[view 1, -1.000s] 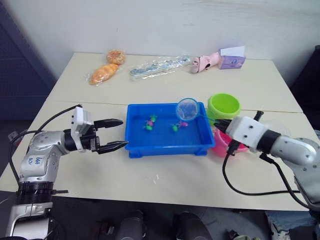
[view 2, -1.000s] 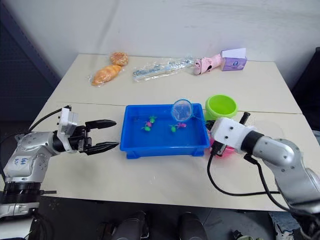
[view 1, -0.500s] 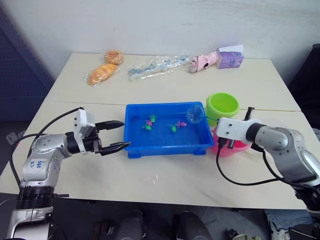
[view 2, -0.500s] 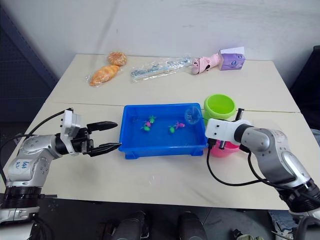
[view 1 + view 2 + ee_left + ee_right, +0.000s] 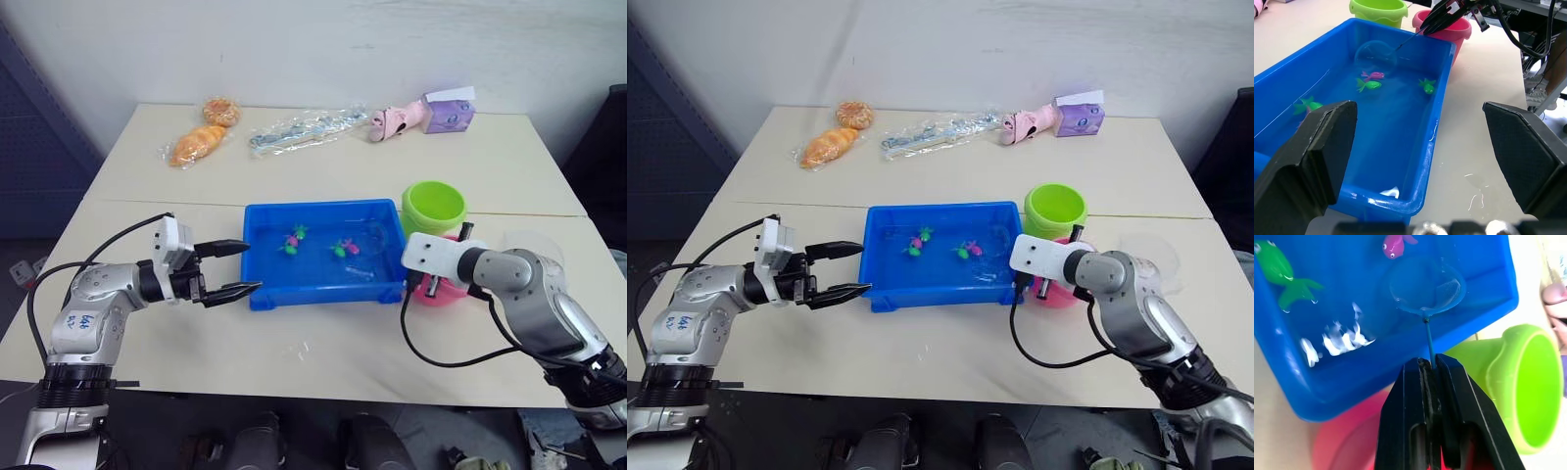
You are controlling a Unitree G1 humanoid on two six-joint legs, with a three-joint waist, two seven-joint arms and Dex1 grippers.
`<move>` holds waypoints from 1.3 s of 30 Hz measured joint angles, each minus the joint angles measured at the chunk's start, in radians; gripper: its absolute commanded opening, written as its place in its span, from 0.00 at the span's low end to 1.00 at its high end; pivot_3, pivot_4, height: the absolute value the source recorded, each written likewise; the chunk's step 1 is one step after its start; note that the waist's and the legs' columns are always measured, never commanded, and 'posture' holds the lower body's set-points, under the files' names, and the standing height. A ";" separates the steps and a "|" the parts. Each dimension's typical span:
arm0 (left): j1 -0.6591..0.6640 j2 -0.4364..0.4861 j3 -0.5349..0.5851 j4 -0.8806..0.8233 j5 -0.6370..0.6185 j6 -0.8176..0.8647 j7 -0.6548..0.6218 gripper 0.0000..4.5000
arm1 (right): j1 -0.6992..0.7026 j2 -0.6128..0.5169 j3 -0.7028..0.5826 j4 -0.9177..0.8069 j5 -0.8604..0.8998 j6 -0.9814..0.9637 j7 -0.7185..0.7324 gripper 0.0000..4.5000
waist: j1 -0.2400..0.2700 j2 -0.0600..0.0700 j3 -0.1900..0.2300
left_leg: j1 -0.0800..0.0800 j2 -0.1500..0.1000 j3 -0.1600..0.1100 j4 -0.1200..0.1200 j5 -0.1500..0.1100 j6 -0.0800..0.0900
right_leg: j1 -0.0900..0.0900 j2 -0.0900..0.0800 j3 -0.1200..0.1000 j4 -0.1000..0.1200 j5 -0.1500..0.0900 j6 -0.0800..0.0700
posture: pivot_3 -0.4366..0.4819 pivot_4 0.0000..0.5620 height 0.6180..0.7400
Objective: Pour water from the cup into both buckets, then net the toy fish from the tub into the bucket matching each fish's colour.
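The net [image 5: 1427, 289], a light blue hoop of fine mesh on a thin dark handle, dips into the water of the blue tub [image 5: 323, 291], its handle pinched between the closed fingers of the right gripper [image 5: 1429, 369]. Green and pink toy fish [image 5: 1369, 84] lie in the tub, a pink one just beside the hoop. The green bucket [image 5: 435, 208] and pink bucket [image 5: 438, 292] stand beside the tub's right end, while the left gripper [image 5: 237, 268] hangs spread and empty near its left end.

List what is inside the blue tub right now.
The blue tub holds water, green fish and pink fish, and the net, dipped in by the right gripper. The net's mesh looks empty. Fish at the tub's left end are partly hidden.
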 measured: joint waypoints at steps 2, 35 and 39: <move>0.000 -0.005 -0.001 0.000 0.000 0.000 0.001 0.98 | 0.000 0.027 -0.002 -0.022 0.032 0.056 0.011 0.00 | -0.001 0.000 0.000 | 0.000 0.000 0.000 0.000 0.000 0.000 | 0.000 0.000 0.000 0.000 0.000 0.000 | 0.48 0.27 1.00; -0.005 -0.010 -0.003 -0.004 0.000 0.000 0.008 0.98 | 0.112 0.020 -0.212 -0.320 0.399 0.447 0.013 0.00 | -0.002 0.000 0.000 | 0.000 0.000 0.000 -0.004 -0.002 0.002 | -0.001 0.000 0.000 -0.004 0.000 0.000 | 0.48 0.27 1.00; -0.021 -0.009 -0.006 0.000 0.000 0.000 0.004 0.98 | 0.162 0.021 -0.318 -0.388 0.483 0.488 0.011 0.00 | 0.000 0.000 0.000 | -0.001 0.000 -0.001 -0.004 -0.002 0.002 | 0.000 0.000 0.000 -0.004 0.000 0.000 | 0.48 0.27 1.00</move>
